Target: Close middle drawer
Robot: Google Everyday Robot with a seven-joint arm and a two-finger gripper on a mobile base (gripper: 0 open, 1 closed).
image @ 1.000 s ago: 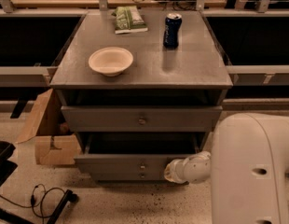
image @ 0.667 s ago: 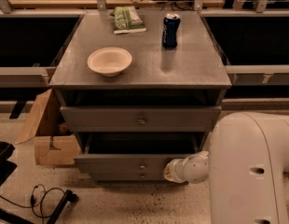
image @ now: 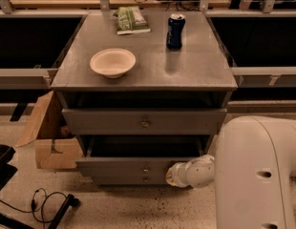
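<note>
The middle drawer (image: 124, 167) of the grey cabinet stands pulled out, its dark box open to view and its small round knob (image: 145, 169) at the centre of the flat front. My gripper (image: 173, 174) is at the end of the white arm, low on the right. It is up against the right part of that drawer's front. The top drawer (image: 143, 122) above is partly pulled out. A strip of the lowest drawer front (image: 133, 180) shows just under the middle one.
On the cabinet top stand a cream bowl (image: 112, 62), a blue can (image: 175, 31) and a green packet (image: 131, 19). A cardboard box (image: 45, 137) sits on the floor to the left, with black cables (image: 47, 204) in front. My white arm body (image: 258, 175) fills the lower right.
The middle drawer front has stayed where it was, with the arm's end barely moving. A strip of the lowest drawer front still shows beneath it.
</note>
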